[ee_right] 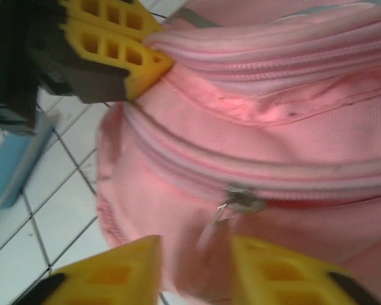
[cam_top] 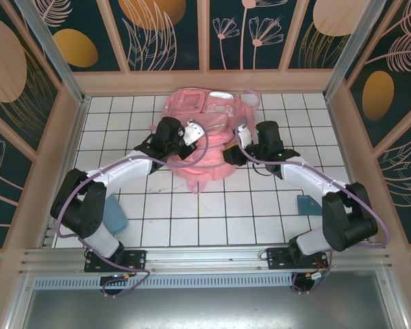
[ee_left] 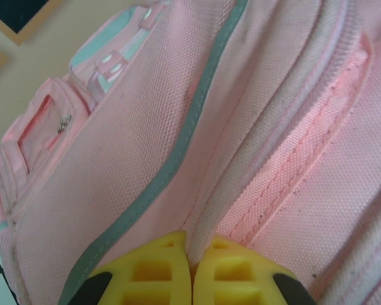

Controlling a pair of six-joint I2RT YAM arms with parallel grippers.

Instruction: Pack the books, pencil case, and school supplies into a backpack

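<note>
Left gripper (ee_left: 190,246) at bottom centre of its wrist view: jaws pressed together, nipping a fold of the backpack (cam_top: 195,103) beside a zip band. In the right wrist view the same yellow tips sit upper left, touching the top zip line.

Right gripper (ee_right: 197,254) is at the lower edge of its view. Its jaws are spread partway and hold nothing firmly; a blurry pink tab hangs between them, just under the metal zip slider (ee_right: 241,202).

The backpack lies top centre of the overhead view, against the back wall, with both grippers on its near side. The zips look closed.

Open room is the white tiled table (cam_top: 192,212) below the backpack – bare in the middle. A blue case (cam_top: 115,216) lies lower left by the left arm, and a small teal thing (cam_top: 308,204) is at right.
</note>
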